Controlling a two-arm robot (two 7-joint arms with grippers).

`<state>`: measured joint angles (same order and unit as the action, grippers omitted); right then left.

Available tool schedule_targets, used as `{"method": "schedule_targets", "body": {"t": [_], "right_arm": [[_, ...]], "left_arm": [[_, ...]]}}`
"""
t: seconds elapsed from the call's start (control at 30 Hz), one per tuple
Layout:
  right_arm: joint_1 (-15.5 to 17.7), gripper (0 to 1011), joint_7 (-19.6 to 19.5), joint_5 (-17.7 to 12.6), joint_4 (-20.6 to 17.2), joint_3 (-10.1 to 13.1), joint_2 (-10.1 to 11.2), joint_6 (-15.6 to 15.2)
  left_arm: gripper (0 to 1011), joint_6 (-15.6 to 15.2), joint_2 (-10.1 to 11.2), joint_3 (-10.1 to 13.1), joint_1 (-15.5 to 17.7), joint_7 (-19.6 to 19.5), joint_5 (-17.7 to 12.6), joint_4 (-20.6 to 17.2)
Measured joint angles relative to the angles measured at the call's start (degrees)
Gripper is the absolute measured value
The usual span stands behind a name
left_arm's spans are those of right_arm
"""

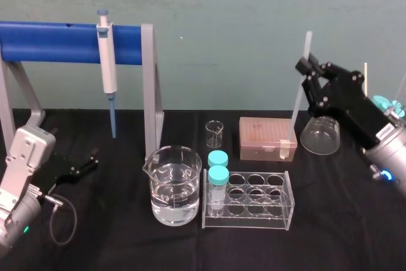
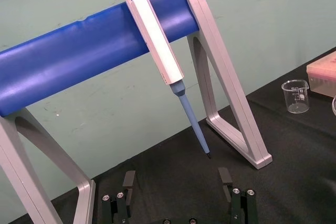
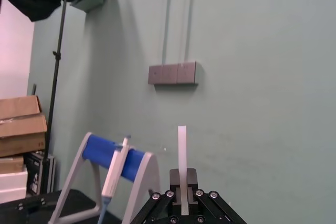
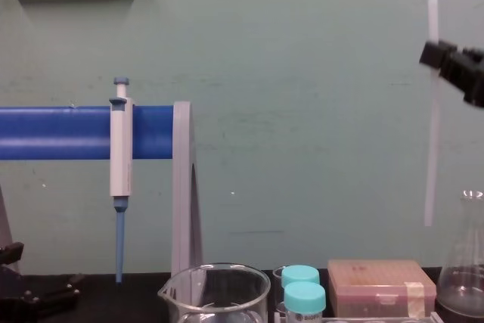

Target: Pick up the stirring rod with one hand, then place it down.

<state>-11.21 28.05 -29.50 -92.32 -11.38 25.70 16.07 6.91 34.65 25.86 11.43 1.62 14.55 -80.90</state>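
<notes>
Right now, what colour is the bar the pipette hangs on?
Blue; the bar shows best in the head view.

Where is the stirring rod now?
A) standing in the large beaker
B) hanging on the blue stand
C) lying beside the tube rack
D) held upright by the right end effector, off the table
D: the right end effector grips the stirring rod near its top, lower end clear of the table.

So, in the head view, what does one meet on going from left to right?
left gripper → pipette → large beaker → small beaker → stirring rod, held in the right gripper
</notes>
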Motion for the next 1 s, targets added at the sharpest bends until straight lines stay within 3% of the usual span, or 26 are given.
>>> {"method": "schedule_targets", "body": {"t": [1.0], "right_arm": [[-0.99,67,0.43,2.19,-0.54,0.98,-1.20,-0.40]], "left_arm": [[1000,0.00,0.00,0.00,0.01,0.00,0.00,0.00]]}}
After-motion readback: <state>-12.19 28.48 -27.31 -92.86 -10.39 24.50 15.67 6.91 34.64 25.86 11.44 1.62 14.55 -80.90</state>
